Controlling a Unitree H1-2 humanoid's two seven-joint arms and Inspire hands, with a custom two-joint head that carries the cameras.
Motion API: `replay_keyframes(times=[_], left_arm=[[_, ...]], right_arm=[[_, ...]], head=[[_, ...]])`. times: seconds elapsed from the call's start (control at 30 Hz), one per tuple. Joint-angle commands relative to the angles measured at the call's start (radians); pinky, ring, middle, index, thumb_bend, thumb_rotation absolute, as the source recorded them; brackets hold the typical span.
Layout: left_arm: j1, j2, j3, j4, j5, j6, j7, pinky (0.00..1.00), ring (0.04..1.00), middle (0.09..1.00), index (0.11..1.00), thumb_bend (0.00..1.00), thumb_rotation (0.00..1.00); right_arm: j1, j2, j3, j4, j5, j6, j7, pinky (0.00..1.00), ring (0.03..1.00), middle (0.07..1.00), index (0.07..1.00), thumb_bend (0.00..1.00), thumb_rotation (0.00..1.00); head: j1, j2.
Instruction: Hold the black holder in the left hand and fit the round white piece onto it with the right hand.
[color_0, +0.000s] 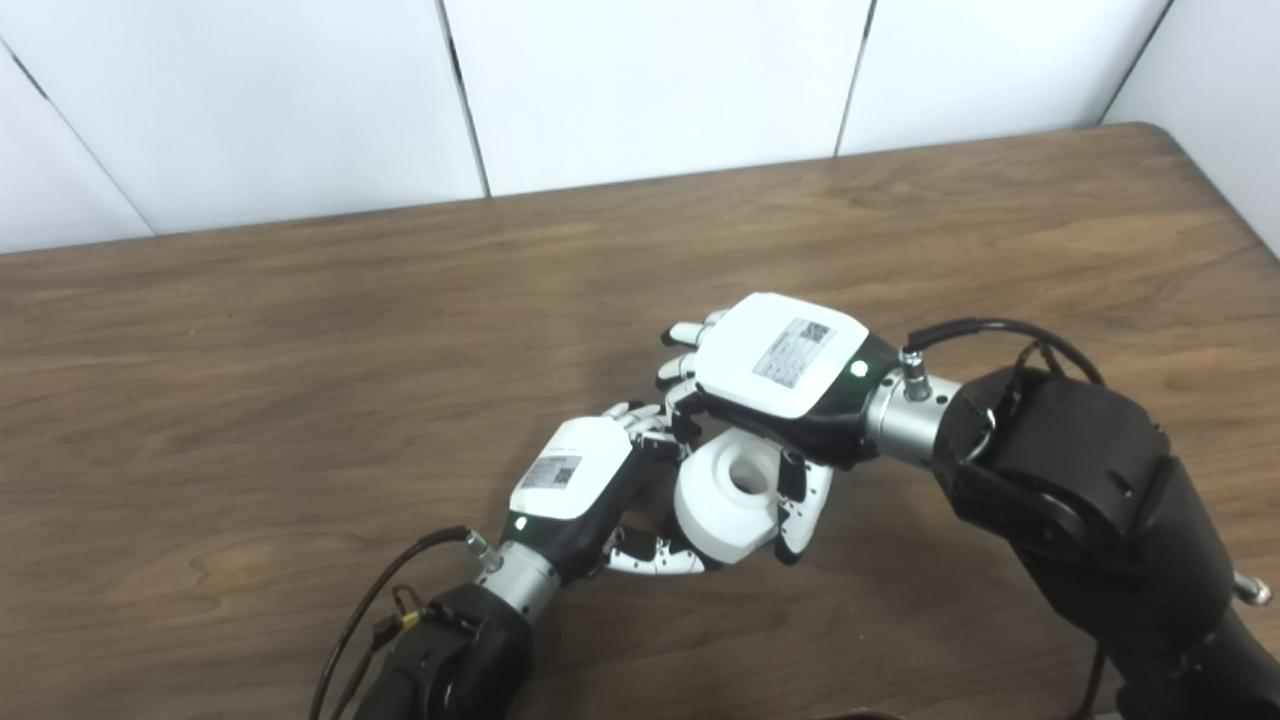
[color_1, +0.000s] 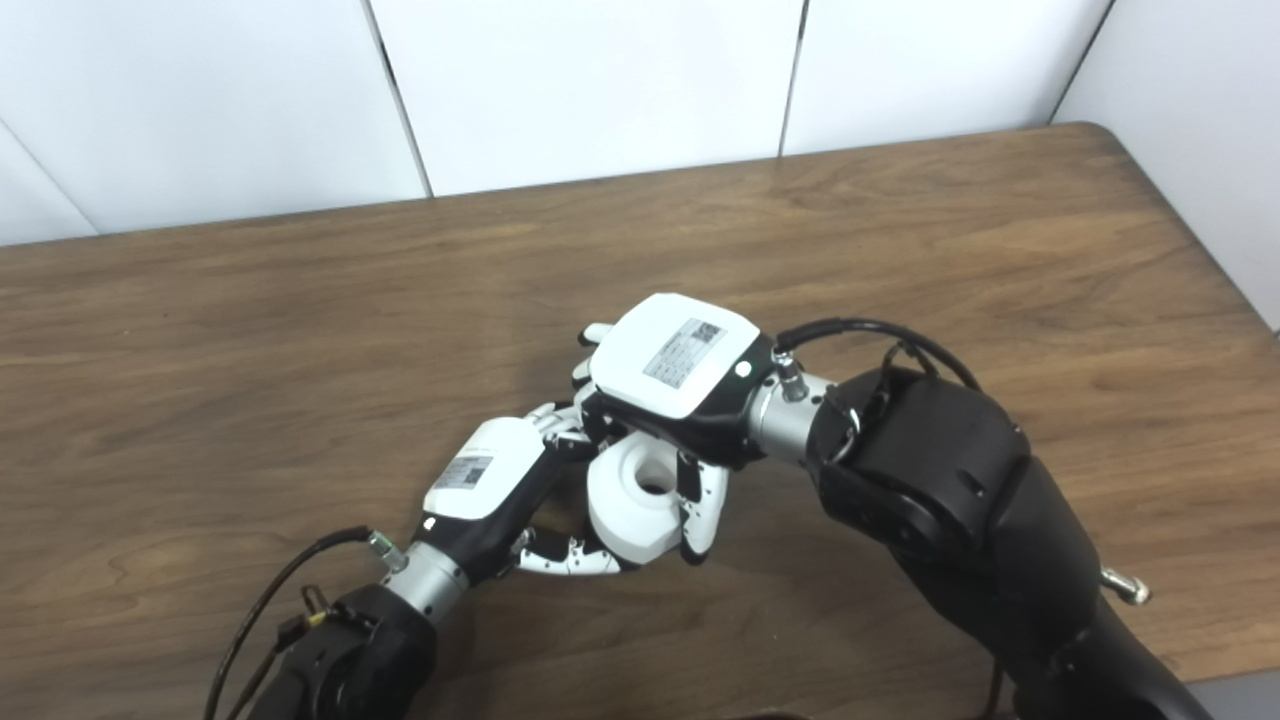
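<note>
The round white piece (color_0: 728, 500), thick with a hole in its middle, sits between both hands above the table's middle front. My right hand (color_0: 775, 365) comes over it from the right, with its fingers (color_0: 688, 372) over the far side and its thumb on the near right side. My left hand (color_0: 590, 480) comes in from the lower left, its fingers curled and its thumb lying under the white piece. The black holder (color_0: 645, 490) shows only as a dark part between the left palm and the white piece. The rest of it is hidden.
The brown wooden table (color_0: 300, 350) spreads around the hands. Its back edge meets a white panelled wall (color_0: 640, 90), and its right corner (color_0: 1170, 140) is rounded. A black cable (color_0: 380, 600) loops beside my left wrist.
</note>
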Motion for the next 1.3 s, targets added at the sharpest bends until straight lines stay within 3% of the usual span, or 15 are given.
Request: replay_keyframes(times=[0.0, 0.7, 0.9, 1.17, 1.27], left_arm=[[-0.013, -0.005, -0.006, 0.013, 0.001, 0.008, -0.016, 0.92, 0.892, 0.825, 0.486, 0.52, 0.05], [-0.025, -0.009, -0.010, 0.031, 0.002, 0.009, -0.014, 0.92, 0.891, 0.831, 0.486, 0.52, 0.05], [-0.027, -0.010, -0.011, 0.038, -0.001, 0.006, -0.008, 0.91, 0.891, 0.831, 0.486, 0.52, 0.05], [-0.028, -0.011, -0.010, 0.045, -0.005, 0.002, -0.001, 0.92, 0.889, 0.831, 0.486, 0.52, 0.05], [-0.029, -0.011, -0.012, 0.046, -0.004, 0.001, -0.001, 0.92, 0.892, 0.832, 0.486, 0.52, 0.05]], right_arm=[[-0.033, -0.006, -0.010, -0.005, -0.007, 0.002, 0.070, 0.88, 0.941, 0.853, 0.666, 1.00, 0.33], [-0.135, -0.051, -0.031, -0.004, 0.098, 0.087, 0.089, 0.90, 0.967, 0.885, 0.675, 1.00, 0.38], [-0.204, -0.094, 0.016, -0.019, 0.121, 0.178, 0.093, 0.91, 0.972, 0.884, 0.682, 1.00, 0.37], [-0.358, -0.219, 0.156, -0.053, 0.226, 0.399, 0.094, 0.91, 0.982, 0.902, 0.692, 1.00, 0.31], [-0.411, -0.249, 0.201, -0.052, 0.261, 0.435, 0.094, 0.91, 0.991, 0.912, 0.698, 1.00, 0.32]], head=[[-0.001, 0.000], [0.002, -0.004], [0.002, -0.003], [0.000, -0.003], [0.001, -0.002]])
